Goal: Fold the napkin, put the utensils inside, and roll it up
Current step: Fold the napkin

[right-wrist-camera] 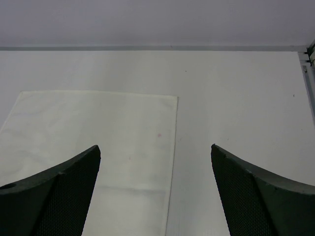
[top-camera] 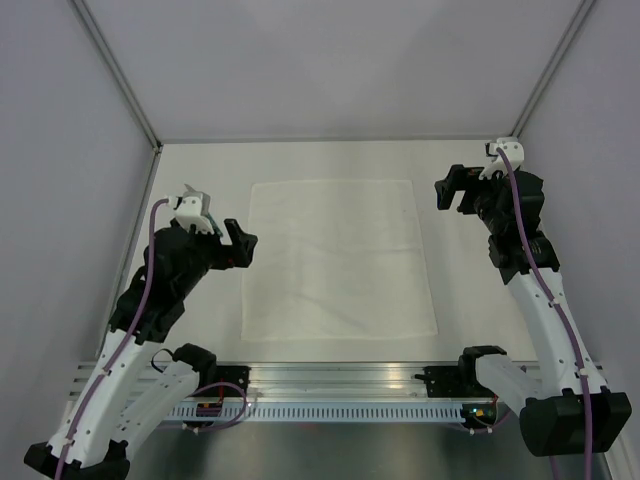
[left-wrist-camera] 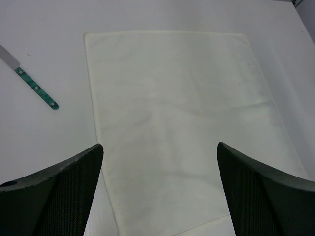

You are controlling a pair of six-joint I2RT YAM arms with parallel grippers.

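- Mounting rail (top-camera: 330, 382): runs along the near edge of the surface (top-camera: 330, 160), just short of the napkin's near hem.
- Left arm (top-camera: 150, 290): stands off the napkin's left hem, about level with its middle. My left jaws face the cloth, spread wide and gripping nothing.
- Napkin (top-camera: 338, 258): plain white cloth with faint creases, lying flat and unfolded in a single layer between my two arms. My left wrist camera (left-wrist-camera: 182, 108) looks across it. My right wrist camera (right-wrist-camera: 98, 128) shows two corners of it, with a tiny pinkish speck near the right edge.
- Knife (left-wrist-camera: 37, 88): mottled green handle, steel blade. It lies aslant on the surface, beside one side hem of the napkin and apart from it. Only my left wrist view shows it clearly.
- Right arm (top-camera: 535, 290): reaches along the napkin's right side. My right jaws sit just off its far right corner, spread wide and empty.
- Back wall (top-camera: 330, 60): pale grey, rising beyond a bare strip of surface past the napkin's far hem.
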